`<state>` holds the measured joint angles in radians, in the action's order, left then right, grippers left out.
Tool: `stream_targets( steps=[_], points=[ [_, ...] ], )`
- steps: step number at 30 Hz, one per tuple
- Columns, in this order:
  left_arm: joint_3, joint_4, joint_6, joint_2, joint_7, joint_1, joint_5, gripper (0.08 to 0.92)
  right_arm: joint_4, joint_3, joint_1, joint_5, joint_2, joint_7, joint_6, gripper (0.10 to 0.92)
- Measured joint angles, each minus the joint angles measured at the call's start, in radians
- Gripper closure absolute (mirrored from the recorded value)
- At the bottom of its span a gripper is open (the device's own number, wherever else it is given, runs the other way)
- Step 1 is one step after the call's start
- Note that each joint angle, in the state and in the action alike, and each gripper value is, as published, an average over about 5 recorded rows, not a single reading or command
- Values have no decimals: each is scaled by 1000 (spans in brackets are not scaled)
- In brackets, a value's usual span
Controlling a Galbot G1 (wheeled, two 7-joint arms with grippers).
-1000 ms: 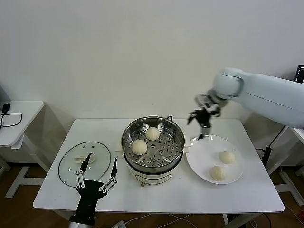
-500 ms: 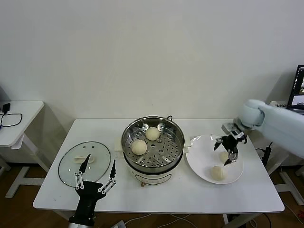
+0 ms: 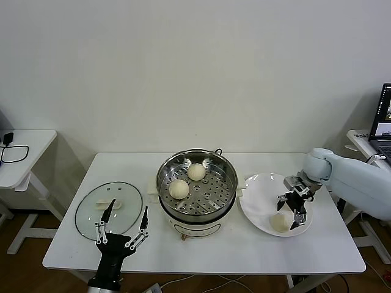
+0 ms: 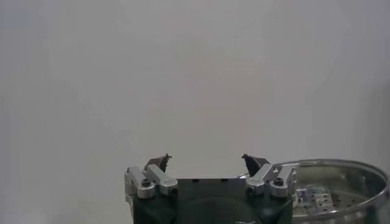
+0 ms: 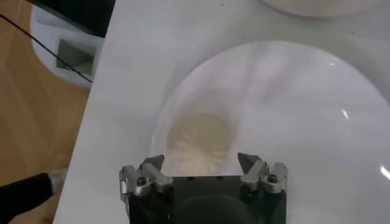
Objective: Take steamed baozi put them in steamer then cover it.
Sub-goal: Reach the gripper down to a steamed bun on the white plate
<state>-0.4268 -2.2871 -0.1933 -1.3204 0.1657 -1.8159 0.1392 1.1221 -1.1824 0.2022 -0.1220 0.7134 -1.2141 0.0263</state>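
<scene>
The steamer (image 3: 197, 194) stands mid-table, and two steamed baozi (image 3: 179, 188) (image 3: 196, 171) lie on its perforated tray. To its right is a white plate (image 3: 259, 204). My right gripper (image 3: 292, 210) hangs low over the plate, open and pointing down. In the right wrist view a baozi (image 5: 198, 143) lies on the plate (image 5: 292, 109) just below the open right gripper (image 5: 201, 159), framed by both fingers. In the head view a baozi (image 3: 278, 223) shows beside the fingertips. My left gripper (image 3: 122, 224) waits open at the table's front left. The open left gripper (image 4: 206, 159) holds nothing, and the steamer's rim (image 4: 341, 182) shows beside it.
The round glass lid (image 3: 109, 207) lies flat on the table left of the steamer, just behind the left gripper. A small white side table (image 3: 21, 152) stands at the far left. A laptop (image 3: 385, 113) is at the far right.
My right arm has swung from above the plate's far edge, out over the plate and down onto the baozi there. The left arm has not moved.
</scene>
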Motion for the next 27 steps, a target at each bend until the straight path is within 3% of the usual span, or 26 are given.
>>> stream_targets(
  steps=[7, 20, 27],
  points=[
    [-4, -2, 0, 0, 1, 0, 0, 177, -21, 6, -21, 7, 21, 3, 1, 210],
    [-2, 0, 0, 0, 2, 4, 0, 177, -14, 0, -13, 4, 19, 6, 4, 365],
    [4, -1, 1, 4, 2, 9, -1, 177, 18, -18, 53, -3, 8, -4, 23, 380]
  ],
)
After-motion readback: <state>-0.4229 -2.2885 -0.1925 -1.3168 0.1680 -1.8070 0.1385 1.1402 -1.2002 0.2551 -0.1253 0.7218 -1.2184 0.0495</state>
